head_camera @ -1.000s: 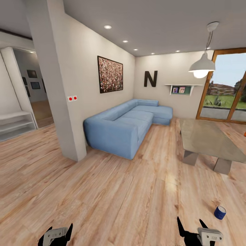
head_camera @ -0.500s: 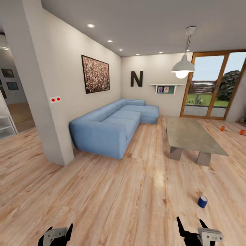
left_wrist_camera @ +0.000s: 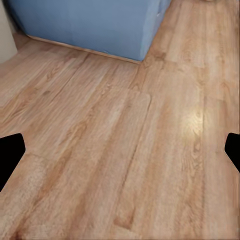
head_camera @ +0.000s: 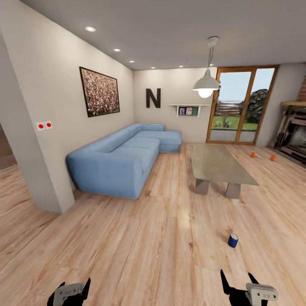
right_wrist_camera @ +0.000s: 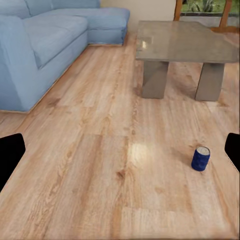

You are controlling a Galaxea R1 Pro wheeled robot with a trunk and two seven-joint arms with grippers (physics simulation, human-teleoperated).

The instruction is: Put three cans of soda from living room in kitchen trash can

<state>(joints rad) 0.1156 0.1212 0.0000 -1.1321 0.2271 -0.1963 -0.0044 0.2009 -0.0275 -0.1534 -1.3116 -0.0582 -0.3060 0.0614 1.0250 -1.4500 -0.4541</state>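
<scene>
Two small orange cans of soda [head_camera: 252,154] [head_camera: 272,157] stand on the wood floor at the far right of the living room, beyond the low table and in front of the brick fireplace [head_camera: 296,132]. Both are far from my arms. My left gripper [head_camera: 74,285] and right gripper [head_camera: 236,278] hang low at the bottom of the head view, both open and holding nothing. The left wrist view has the left gripper [left_wrist_camera: 120,152] over bare floor. In the right wrist view the right gripper [right_wrist_camera: 120,152] faces the floor before the table. The tash can is out of view.
A blue sofa [head_camera: 119,159] runs along the left wall, behind a wall corner [head_camera: 32,170]. A grey low table [head_camera: 219,163] stands mid-room. A blue can [head_camera: 233,240] [right_wrist_camera: 200,158] stands on the floor ahead of my right gripper. Glass doors [head_camera: 236,106] are at the back.
The camera has turned right, so the sofa and table slid left in the picture. The fireplace came into view. Both grippers stay as they were.
</scene>
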